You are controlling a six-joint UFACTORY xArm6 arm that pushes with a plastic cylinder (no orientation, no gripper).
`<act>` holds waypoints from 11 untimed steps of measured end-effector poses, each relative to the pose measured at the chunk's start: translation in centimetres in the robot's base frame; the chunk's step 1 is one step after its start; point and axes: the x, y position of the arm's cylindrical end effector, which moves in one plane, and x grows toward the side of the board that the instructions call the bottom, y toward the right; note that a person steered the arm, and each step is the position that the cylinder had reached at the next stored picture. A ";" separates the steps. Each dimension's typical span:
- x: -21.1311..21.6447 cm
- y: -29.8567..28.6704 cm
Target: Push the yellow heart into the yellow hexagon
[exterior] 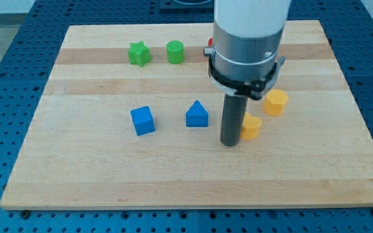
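Note:
The yellow heart (252, 127) lies on the wooden board right of centre. The yellow hexagon (276, 102) sits just up and to the right of it, with a small gap between them. My tip (230, 143) rests on the board at the heart's left side, touching or nearly touching it. The rod and the arm's grey-and-white body above it hide part of the board behind.
A blue triangle (197, 115) and a blue cube (142, 120) lie left of my tip. A green star (138, 54) and a green cylinder (175, 52) sit near the view's top. A red block (209, 46) peeks out behind the arm.

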 end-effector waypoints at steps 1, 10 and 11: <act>0.4 0.0; -6.8 8.6; -5.0 8.5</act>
